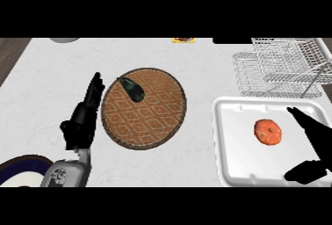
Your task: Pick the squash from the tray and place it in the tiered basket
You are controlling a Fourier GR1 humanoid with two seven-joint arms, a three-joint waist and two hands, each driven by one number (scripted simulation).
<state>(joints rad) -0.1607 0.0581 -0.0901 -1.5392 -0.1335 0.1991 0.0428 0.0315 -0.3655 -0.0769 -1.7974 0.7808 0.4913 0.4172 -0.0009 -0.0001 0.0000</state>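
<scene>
An orange, round squash (268,131) lies in the middle of a white tray (233,145) at the lower right. My right hand (314,136) hovers over the tray's right side, fingers straight and pointing up-left, thumb spread low; its fingertips are a short way right of the squash, not touching it. The white wire tiered basket (279,70) stands behind the tray at the upper right. My left hand (84,116) rests open left of centre, fingers up.
A round woven brown mat (146,114) lies mid-counter with a dark green vegetable (131,89) on its upper left part. A dark-rimmed plate (19,173) shows at the lower left corner. A grey object (65,39) and a yellow item (183,40) sit at the far edge.
</scene>
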